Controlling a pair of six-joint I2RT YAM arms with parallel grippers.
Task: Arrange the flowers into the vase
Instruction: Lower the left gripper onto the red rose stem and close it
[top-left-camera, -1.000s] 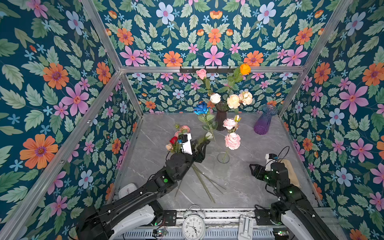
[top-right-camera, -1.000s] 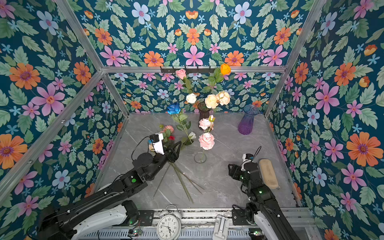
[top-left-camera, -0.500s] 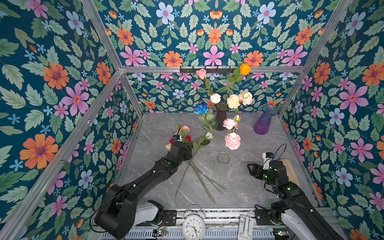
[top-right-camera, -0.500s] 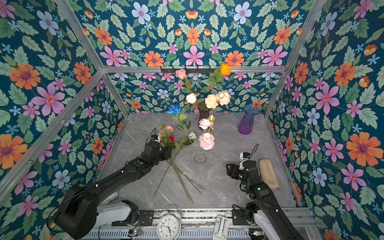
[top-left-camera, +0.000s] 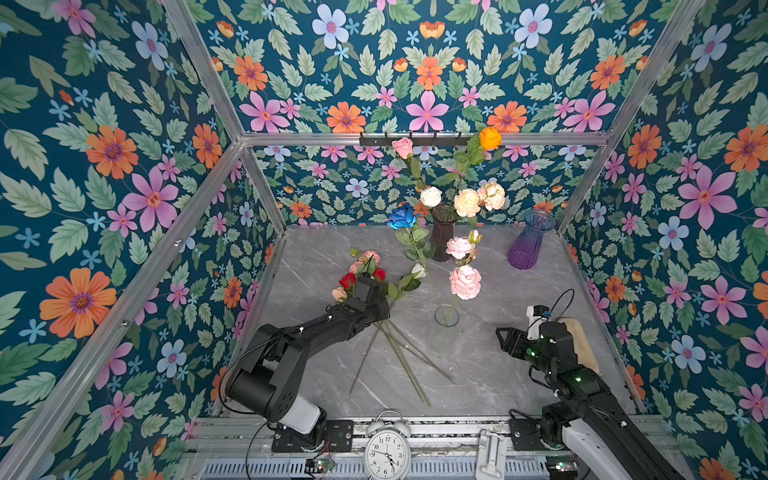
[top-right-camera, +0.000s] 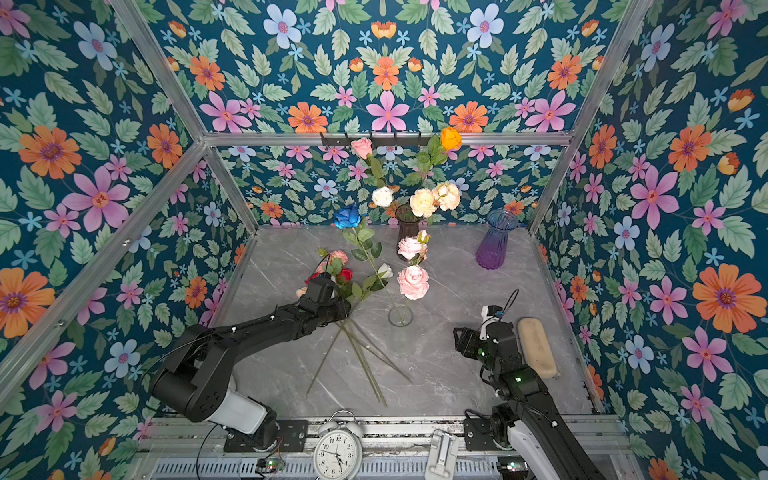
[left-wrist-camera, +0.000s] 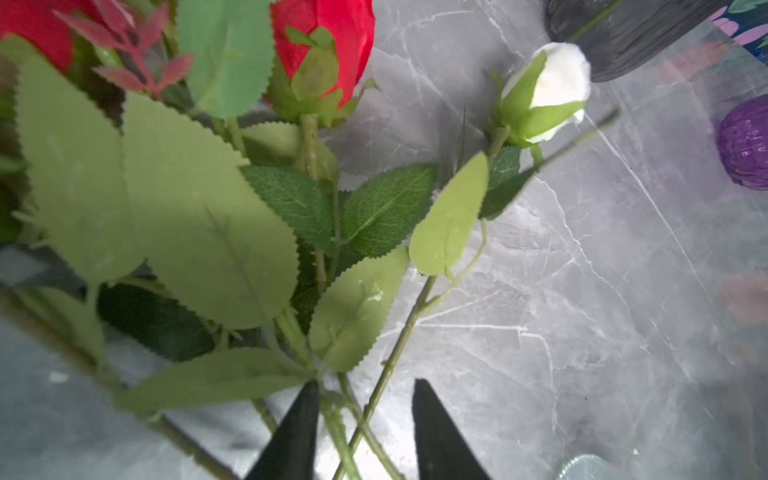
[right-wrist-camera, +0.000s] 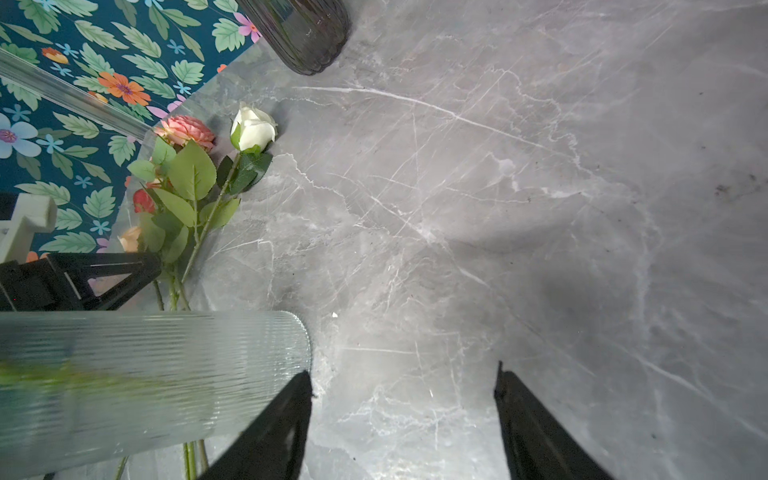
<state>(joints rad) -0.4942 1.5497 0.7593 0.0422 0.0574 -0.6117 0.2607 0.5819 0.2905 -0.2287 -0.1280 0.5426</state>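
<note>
Stems (left-wrist-camera: 400, 345) lie between the left gripper's (left-wrist-camera: 365, 382) part-spread jaws. Pinch just one, then lift slowly toward the clear vase (top-left-camera: 436, 320) at three o'clock. Right gripper (right-wrist-camera: 403, 370) is spread wide, holding nothing.

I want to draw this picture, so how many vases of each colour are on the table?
Dark smoky ribbed glass vase: 1
Purple ribbed glass vase: 1
Clear ribbed glass vase: 1
Total: 3
</note>
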